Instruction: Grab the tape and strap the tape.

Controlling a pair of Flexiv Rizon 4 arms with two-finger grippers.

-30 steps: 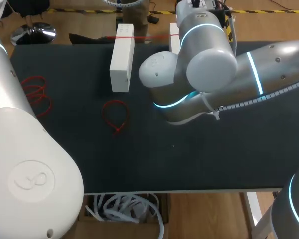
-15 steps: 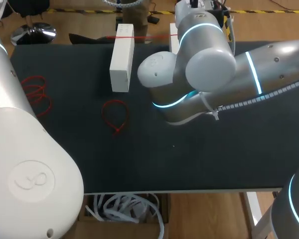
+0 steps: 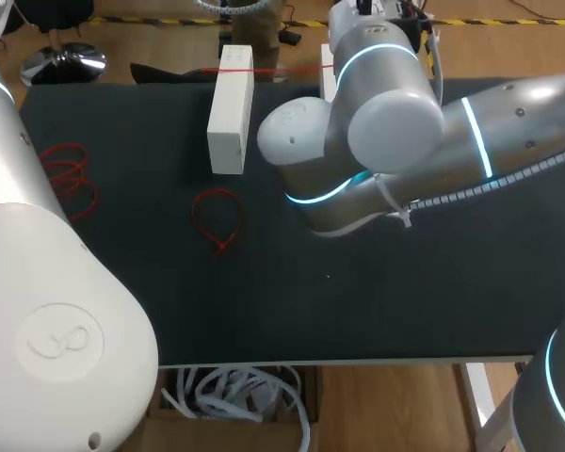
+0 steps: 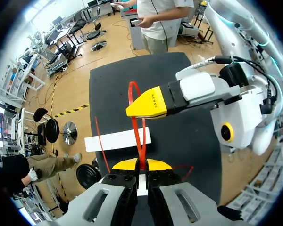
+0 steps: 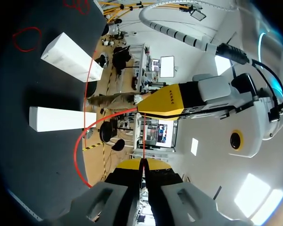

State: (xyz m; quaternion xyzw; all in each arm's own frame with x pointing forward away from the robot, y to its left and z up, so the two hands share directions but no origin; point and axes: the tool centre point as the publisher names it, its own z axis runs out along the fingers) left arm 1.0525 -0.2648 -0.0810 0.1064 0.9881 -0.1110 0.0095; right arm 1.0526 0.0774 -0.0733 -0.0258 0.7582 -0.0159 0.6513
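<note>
Strap: I have the thin red plastic strap (image 4: 141, 143) up in the air over the far side of the dark table (image 3: 358, 301), not lying on it. In the head view it is hidden; the red line running side to side across the far end of the long white rectangular block (image 3: 231, 108) is another strap.
Left tool: the left tool (image 4: 141, 165) is pinched narrow, yellow tips almost together, and the strap comes straight out from between them.
Right tool: the right tool (image 5: 142, 164) is just as narrow and clamped on another stretch of the same strap. A slack part bows out to one side in a wide curve.
Key relation: the tools stand about at right angles, the right one just ahead of the left, with a slim upright loop of strap between them. The strap's long axis follows the line from tool to tool, so neither arm is nearer. Both have it.
Next move, my read: cinching the loop means pulling along that line, tools drawing apart. A sideways tug would likely twist it.
Risk: the strap is thin and could slip through a pinch.
Elsewhere: a second white block (image 5: 56, 118), a single red loop (image 3: 217, 218) and a bundle of red loops (image 3: 68, 174) lie on the table, well apart from the tools.
</note>
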